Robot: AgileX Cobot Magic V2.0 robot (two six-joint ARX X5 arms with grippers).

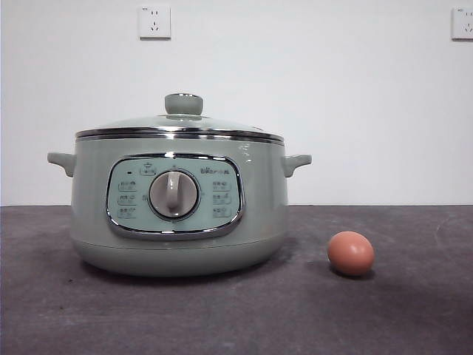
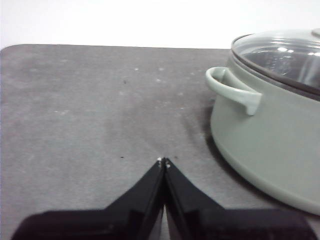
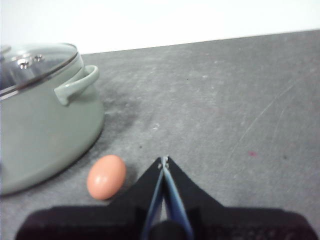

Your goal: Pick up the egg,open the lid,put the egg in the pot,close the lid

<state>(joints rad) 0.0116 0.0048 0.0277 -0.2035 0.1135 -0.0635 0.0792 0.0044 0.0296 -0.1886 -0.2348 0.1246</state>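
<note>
With nothing yet begun, the egg [image 1: 351,253] lies on the table [image 1: 236,318] at lower right of the front frame beside the pot [image 1: 177,203], its lid [image 1: 179,126] seated, while left end effector [image 2: 164,161] and right end effector [image 3: 164,159] wait, pinched closed and empty.

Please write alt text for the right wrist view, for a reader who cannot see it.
A brown egg lies on the dark table beside a sage-green pot with its glass lid on. The right pincer, shut and empty, hovers near the egg.

matte black end effector [image 2: 164,162] (wedge-shaped), pale-tipped
</note>
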